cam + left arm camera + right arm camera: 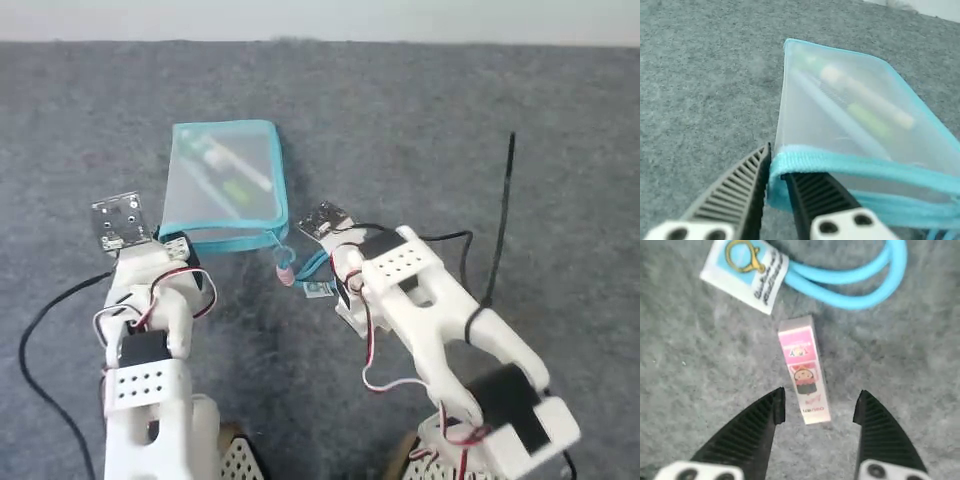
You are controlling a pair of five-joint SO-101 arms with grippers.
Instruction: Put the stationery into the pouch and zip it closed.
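A translucent, teal-edged pouch (pixel 225 180) is laid flat left of centre with pens (pixel 865 100) seen inside, while a small pink eraser (pixel 804 370) is left outside by its near-right corner.

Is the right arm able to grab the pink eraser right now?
Probably yes: the right gripper hangs open over the pink eraser, a finger either side, nothing between; the blue cord lies clear of it.

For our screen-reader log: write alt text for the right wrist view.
The right gripper hangs open over a pink eraser lying on grey carpet, one finger to each side. Beyond it lie a looped blue cord and a white tag.
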